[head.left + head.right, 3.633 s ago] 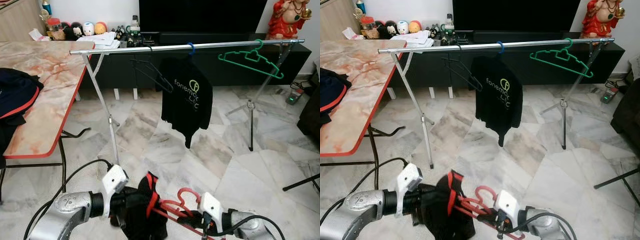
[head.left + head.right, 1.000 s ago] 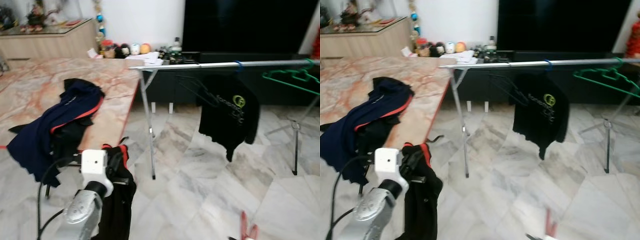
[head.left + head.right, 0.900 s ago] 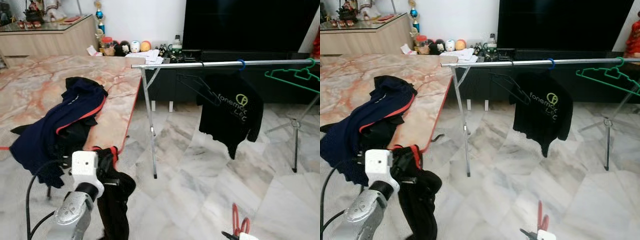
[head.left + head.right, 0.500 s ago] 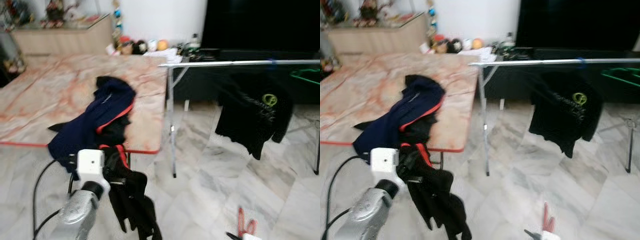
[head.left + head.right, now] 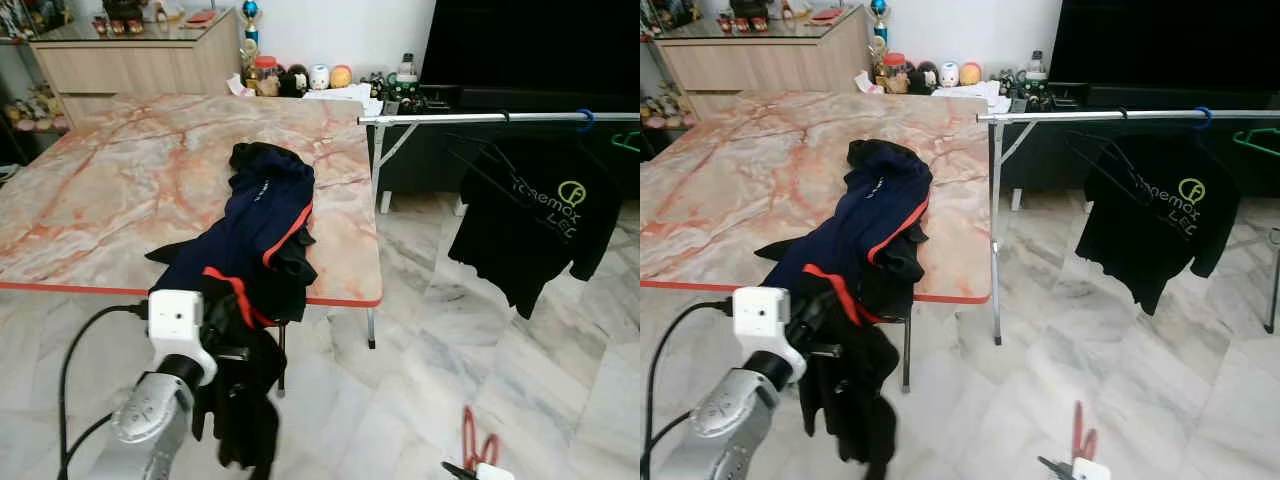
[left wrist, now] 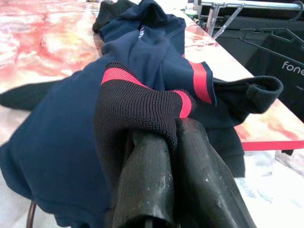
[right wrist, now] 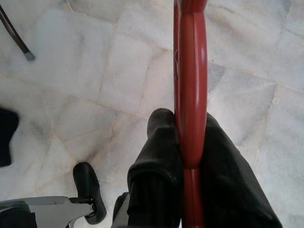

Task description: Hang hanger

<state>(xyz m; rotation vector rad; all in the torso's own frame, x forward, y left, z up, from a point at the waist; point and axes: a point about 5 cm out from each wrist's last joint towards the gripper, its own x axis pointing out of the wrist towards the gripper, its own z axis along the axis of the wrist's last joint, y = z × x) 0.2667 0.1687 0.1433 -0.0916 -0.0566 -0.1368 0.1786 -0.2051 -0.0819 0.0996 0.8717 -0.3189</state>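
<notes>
My left gripper [image 6: 167, 133] is shut on a black garment with red trim [image 5: 243, 395], which hangs down in front of the marble table's near edge. Low at the right, my right gripper [image 7: 189, 124] is shut on a red hanger [image 5: 477, 446] above the floor. The metal clothes rail [image 5: 470, 118] stands beyond the table to the right. It carries a black printed T-shirt [image 5: 535, 215], a bare black hanger [image 5: 1103, 158] and a green hanger [image 5: 1262, 139] at the frame's edge.
A marble table [image 5: 90, 200] with a red edge lies ahead and to the left, with a navy and red garment [image 5: 255, 215] heaped on it. A dark TV cabinet [image 5: 520, 60] and small ornaments [image 5: 300, 78] stand behind. Marble floor [image 5: 420, 370] stretches to the right.
The camera has swung left, so the table sits more central and the rail has slid right. Both grippers keep their holds; the black garment now hangs a little higher before the table edge.
</notes>
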